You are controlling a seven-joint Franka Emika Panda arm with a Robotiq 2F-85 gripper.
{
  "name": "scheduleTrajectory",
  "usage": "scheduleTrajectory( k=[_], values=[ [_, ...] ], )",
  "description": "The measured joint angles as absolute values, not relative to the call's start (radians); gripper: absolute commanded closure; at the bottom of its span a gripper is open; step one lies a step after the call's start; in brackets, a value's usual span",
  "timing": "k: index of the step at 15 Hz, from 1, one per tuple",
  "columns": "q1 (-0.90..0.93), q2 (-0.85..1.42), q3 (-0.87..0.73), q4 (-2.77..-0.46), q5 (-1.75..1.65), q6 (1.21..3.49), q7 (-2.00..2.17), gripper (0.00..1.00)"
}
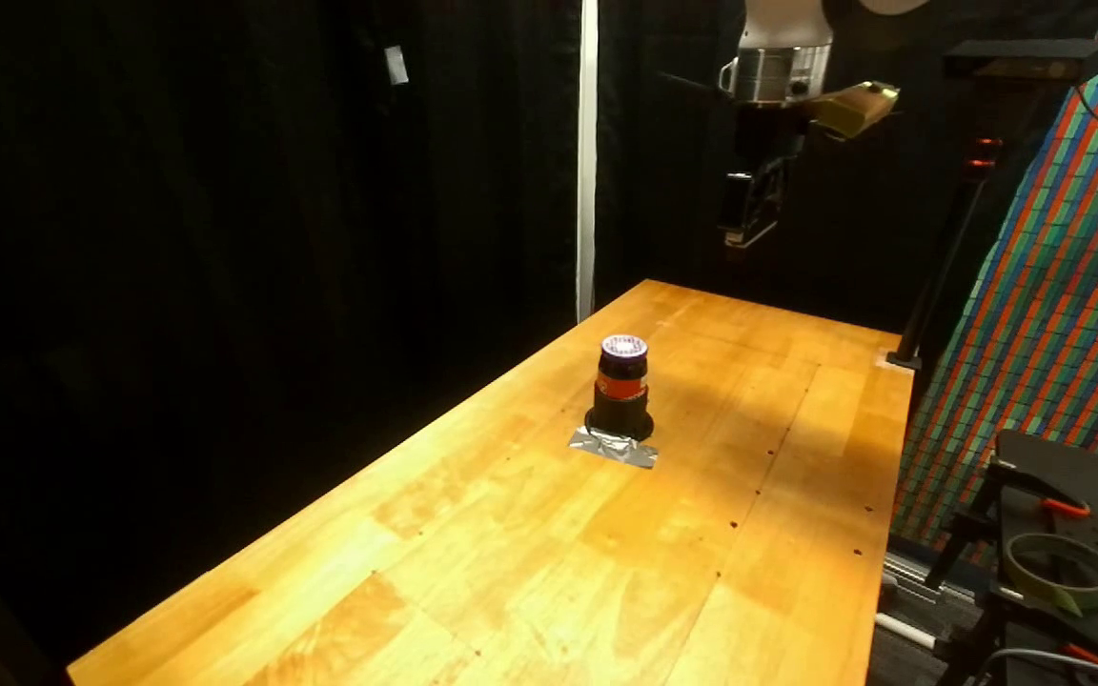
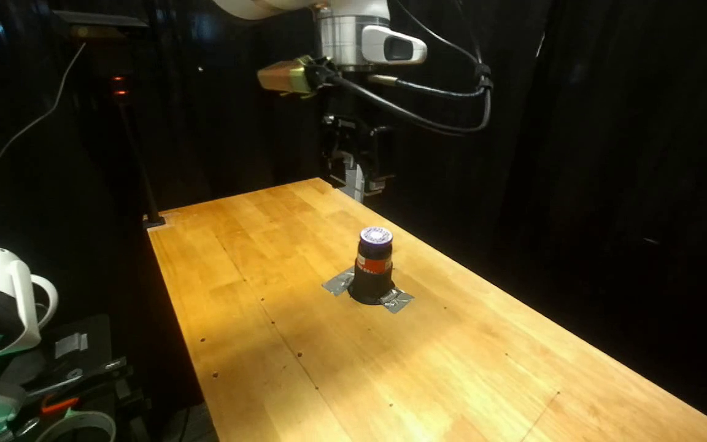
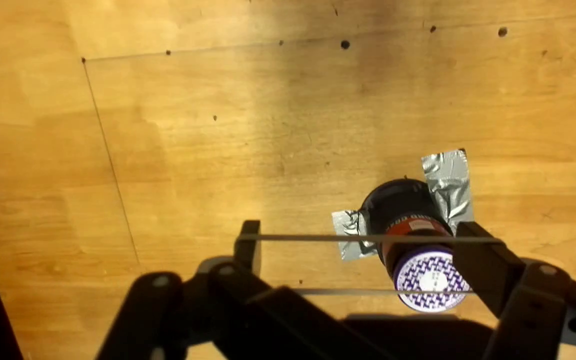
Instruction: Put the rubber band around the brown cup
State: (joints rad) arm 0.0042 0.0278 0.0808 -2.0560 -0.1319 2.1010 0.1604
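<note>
- The pincer (image 3: 363, 250) is spread wide, rubber band (image 3: 318, 238) strung across it (taut, too!).
- Lining-up step, I'd say: next, centre over the brown cup (image 1: 621, 388), then lower.

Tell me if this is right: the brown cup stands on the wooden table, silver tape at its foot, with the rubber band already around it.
Wrong about the rubber band: the wrist view shows it stretched across the open claw, not around the brown cup. The cup does stand on the wooden table, silver tape at its foot.
</note>
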Motion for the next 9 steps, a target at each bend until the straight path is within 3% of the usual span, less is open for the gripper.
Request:
scheduleTrajectory(
  k=[9],
  values=[
    [0.042, 0.461, 0.076, -1.592, -0.114, 2.055, 0.145, 0.0]
  ],
)
